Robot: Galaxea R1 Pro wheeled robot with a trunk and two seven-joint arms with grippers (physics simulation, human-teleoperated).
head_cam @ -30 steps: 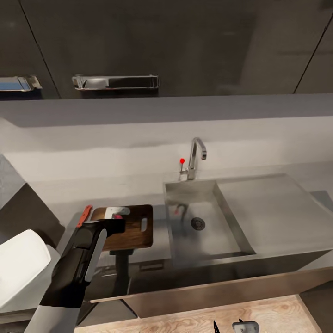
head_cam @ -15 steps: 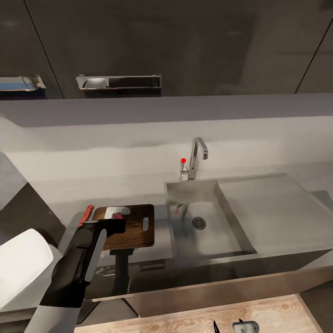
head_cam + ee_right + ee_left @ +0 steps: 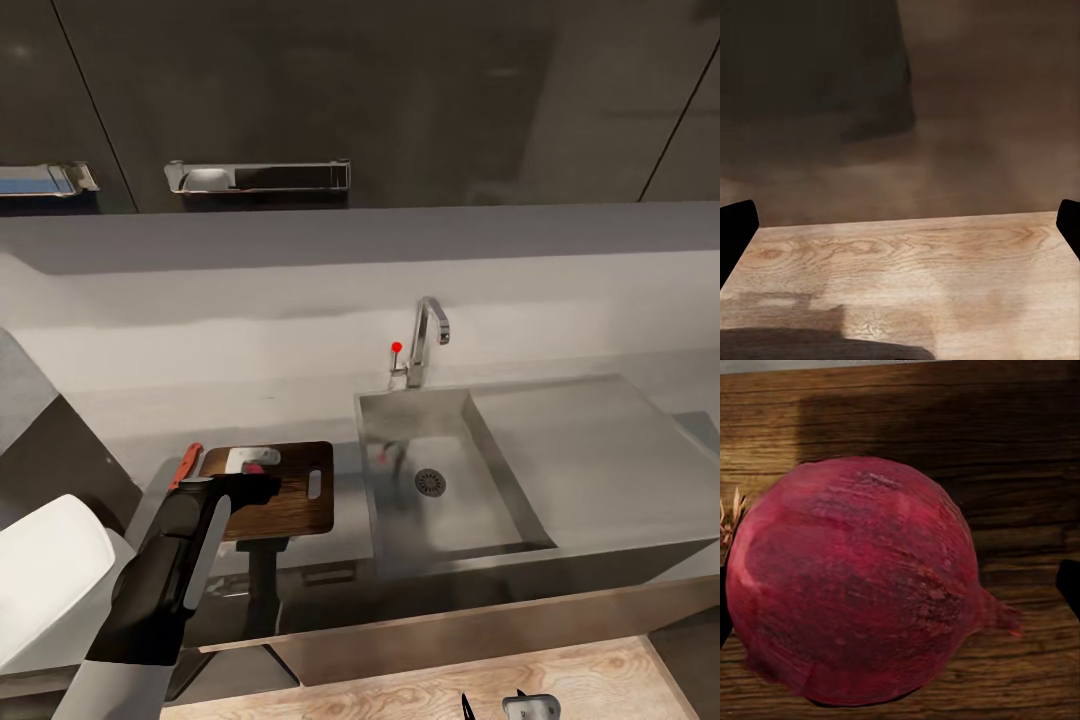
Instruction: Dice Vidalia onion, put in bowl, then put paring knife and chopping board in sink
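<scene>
A dark red Vidalia onion [image 3: 862,585] rests on the chopping board [image 3: 295,505], which lies on the countertop [image 3: 250,405] left of the sink [image 3: 450,490]. My left gripper [image 3: 258,478] is lowered over the onion and open; one fingertip [image 3: 1069,585] stands clear of the onion's side. The paring knife's reddish handle [image 3: 186,463] pokes out at the board's far left corner, with the blade hidden under my arm. My right gripper [image 3: 495,706] hangs low over the wooden floor [image 3: 907,262], open and empty. The bowl is out of view.
The sink basin has a round drain [image 3: 429,483], a drainboard [image 3: 590,450] to its right and a chrome tap [image 3: 428,340] with a red knob behind it. Dark wall cabinets [image 3: 400,100] hang above. Part of a white object [image 3: 45,580] shows at lower left.
My left gripper's fingers have spread a little around the onion. The onion stays on the board. The view shifted slightly at first; the right arm is still.
</scene>
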